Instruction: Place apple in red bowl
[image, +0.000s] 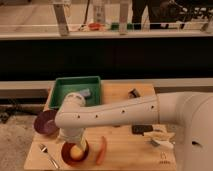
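**Pale yellow apple (75, 150) found in dark red bowl (66, 155)**

The small round apple is seen lying inside the small round red bowl at the front left of the wooden worktop (127, 149). The gripper (75, 139) is held directly over the fruit; whether it is clamped or released cannot be told. A round purple bowl (46, 123) is set behind to the left, and a long orange-red pepper (102, 150) is laid just right of the red bowl.

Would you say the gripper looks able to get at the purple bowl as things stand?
Probably yes. The gripper hangs over the red bowl, right at the apple. The purple bowl lies close beside it on the table, uncovered, with nothing standing between them.
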